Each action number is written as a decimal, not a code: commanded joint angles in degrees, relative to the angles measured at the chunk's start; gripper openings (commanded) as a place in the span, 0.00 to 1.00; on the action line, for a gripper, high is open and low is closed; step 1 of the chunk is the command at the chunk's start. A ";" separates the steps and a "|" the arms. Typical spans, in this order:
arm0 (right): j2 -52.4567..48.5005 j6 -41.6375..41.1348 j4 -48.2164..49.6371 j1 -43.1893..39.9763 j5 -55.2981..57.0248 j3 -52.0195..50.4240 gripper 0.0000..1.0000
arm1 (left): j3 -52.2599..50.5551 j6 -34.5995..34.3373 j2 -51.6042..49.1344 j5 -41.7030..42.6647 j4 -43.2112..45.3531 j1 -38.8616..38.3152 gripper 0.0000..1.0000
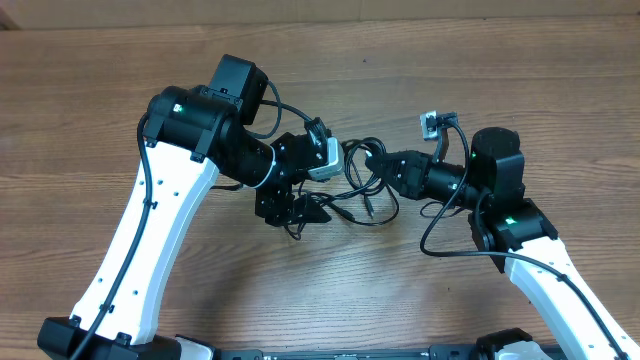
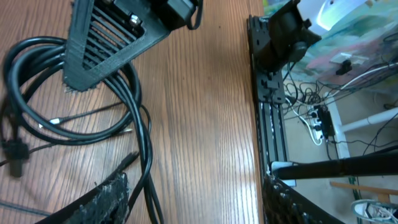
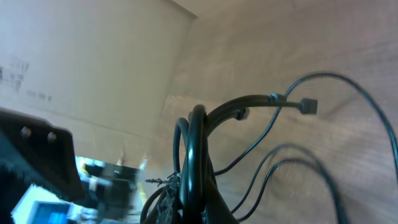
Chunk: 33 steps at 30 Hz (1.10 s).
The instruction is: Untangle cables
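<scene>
We've got the left gripper (image 1: 300, 210) wide open high over the wooden table (image 1: 100, 80), its 2 fingers (image 2: 106, 43) spread either side of the looped black cables (image 2: 144, 134) and gripping nothing. Over on the other side, the right gripper (image 1: 378, 162) is clamped tight on a bunch of those cords, with loops arching up out of it. The tangle itself sits mid-table, between the 2 grippers.

robotics lab by the looks, wood-grain table (image 1: 330, 295), black frame rail (image 2: 272, 134), floor power strip (image 2: 319, 122) (wires (image 2: 298, 93) everywhere), cardboard sheet (image 3: 87, 56)
</scene>
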<state>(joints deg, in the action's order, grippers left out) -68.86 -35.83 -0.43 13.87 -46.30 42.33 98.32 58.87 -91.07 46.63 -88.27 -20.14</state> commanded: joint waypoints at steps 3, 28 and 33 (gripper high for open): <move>0.26 15.34 5.46 0.00 -5.86 0.50 0.04 | 1.20 0.63 1.36 2.54 1.66 -0.13 0.78; 0.26 -0.31 23.56 -0.11 -1.66 0.50 0.04 | 1.20 -53.46 1.05 -8.33 22.53 -0.72 1.00; 0.26 -4.37 23.76 -0.11 2.23 0.50 0.04 | 1.20 -54.45 1.05 -6.29 23.32 -2.60 1.00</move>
<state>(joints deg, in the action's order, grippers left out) -68.86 -35.57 22.46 13.87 -47.94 42.33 98.41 7.14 -90.96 37.91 -65.43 -21.26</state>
